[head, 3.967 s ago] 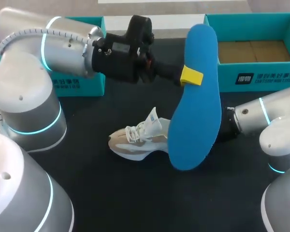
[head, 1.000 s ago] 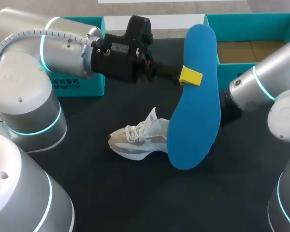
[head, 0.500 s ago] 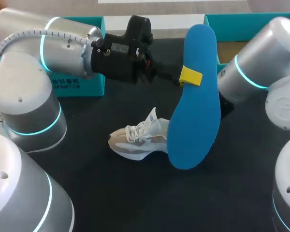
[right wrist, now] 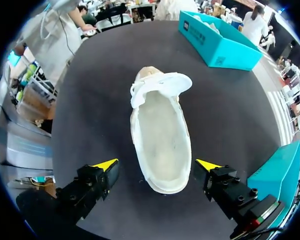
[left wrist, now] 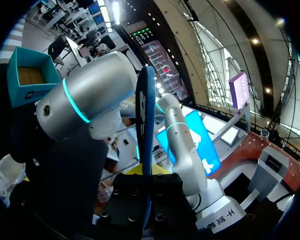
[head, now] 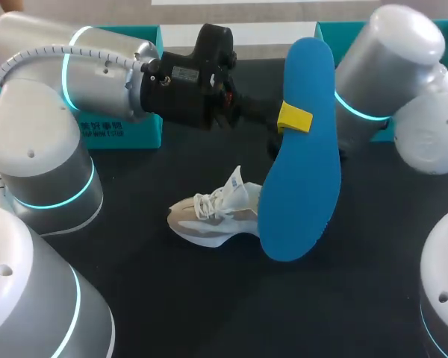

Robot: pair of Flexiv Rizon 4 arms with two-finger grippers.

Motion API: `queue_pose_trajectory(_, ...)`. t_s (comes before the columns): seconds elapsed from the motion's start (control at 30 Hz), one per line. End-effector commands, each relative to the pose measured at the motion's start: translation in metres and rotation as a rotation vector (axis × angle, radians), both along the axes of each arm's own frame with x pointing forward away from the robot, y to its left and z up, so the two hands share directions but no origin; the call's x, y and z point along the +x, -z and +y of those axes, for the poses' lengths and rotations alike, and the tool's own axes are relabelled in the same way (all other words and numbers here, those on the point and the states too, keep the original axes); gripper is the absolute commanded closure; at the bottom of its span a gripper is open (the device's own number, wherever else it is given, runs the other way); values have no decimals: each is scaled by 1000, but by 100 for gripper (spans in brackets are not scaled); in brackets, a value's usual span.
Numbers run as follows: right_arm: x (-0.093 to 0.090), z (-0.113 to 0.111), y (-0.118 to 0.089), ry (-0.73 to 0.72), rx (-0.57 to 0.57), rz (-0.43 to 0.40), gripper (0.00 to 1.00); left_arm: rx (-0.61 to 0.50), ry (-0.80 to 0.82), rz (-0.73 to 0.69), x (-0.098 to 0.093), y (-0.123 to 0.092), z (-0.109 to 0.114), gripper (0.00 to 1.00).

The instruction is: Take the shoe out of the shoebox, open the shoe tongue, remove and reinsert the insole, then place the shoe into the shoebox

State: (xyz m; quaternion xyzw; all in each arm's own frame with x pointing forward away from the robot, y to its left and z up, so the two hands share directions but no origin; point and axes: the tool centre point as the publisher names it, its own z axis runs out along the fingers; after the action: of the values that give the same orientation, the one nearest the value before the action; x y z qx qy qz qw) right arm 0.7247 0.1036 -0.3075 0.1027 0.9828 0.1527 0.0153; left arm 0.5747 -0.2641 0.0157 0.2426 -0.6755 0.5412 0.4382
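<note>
The shoe point(right wrist: 160, 135) lies mouth-up under the wide-spread right gripper point(right wrist: 157, 163), nothing between them. In the head view the upright insole point(head: 302, 149) blocks the shoe's 3 o'clock side, the left arm point(head: 104, 71) crosses over at 12, and bare desk point(head: 209, 313) runs from 5 round to 9 o'clock.

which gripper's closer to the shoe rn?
Right. The right gripper hangs over the shoe, open fingers on either side of its heel end. The left gripper is higher up and off to the side, shut on the insole.
</note>
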Motion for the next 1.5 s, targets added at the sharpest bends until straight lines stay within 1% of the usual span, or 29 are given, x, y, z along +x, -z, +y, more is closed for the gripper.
queue_pose_trajectory(0.03, 6, 3, 6, 2, -3, 2, 0, 1, -2, 0, -2, 1, 1, 100)
queue_pose_trajectory(0.1, 8, 4, 8, 7, 1, 6, 0, 1, -2, 0, -2, 1, 1, 100)
queue_pose_trajectory(0.63, 8, 4, 8, 7, 1, 6, 0, 1, -2, 0, -2, 1, 1, 100)
queue_pose_trajectory(0.67, 13, 8, 10, 15, -3, 2, 0, 1, -2, 0, -2, 1, 1, 100)
queue_pose_trajectory(0.77, 28, 18, 19, 23, -12, -4, 0, 1, -2, 0, -2, 1, 1, 100)
queue_pose_trajectory(0.83, 36, 25, 28, 20, -31, 8, 0, 1, -2, 0, -2, 1, 1, 100)
queue_pose_trajectory(0.9, 42, 30, 34, 18, -27, 4, 0, 1, -2, 0, -2, 1, 1, 100)
queue_pose_trajectory(0.93, 45, 32, 36, 14, -45, 9, 0, 1, -2, 0, -2, 1, 1, 100)
queue_pose_trajectory(1.07, 49, 39, 47, 8, -42, 14, 0, 1, -2, 0, -2, 1, 1, 100)
queue_pose_trajectory(1.17, 50, 40, 56, 5, -48, 17, 0, 1, -2, 0, -2, 1, 1, 100)
queue_pose_trajectory(1.2, 51, 40, 59, 8, -56, 23, 1, 1, -2, 0, -2, 1, 1, 100)
queue_pose_trajectory(1.23, 51, 40, 63, 0, -61, 28, 5, 1, -2, 0, -2, 1, 1, 100)
queue_pose_trajectory(1.27, 51, 39, 66, 3, -61, 31, 12, 1, -2, 0, -2, 1, 1, 100)
queue_pose_trajectory(1.43, 52, 41, 76, -7, -87, 57, 14, 1, -2, 0, -2, 1, 1, 100)
queue_pose_trajectory(1.5, 52, 41, 80, -10, -95, 67, 18, 1, -2, 0, -2, 1, 1, 100)
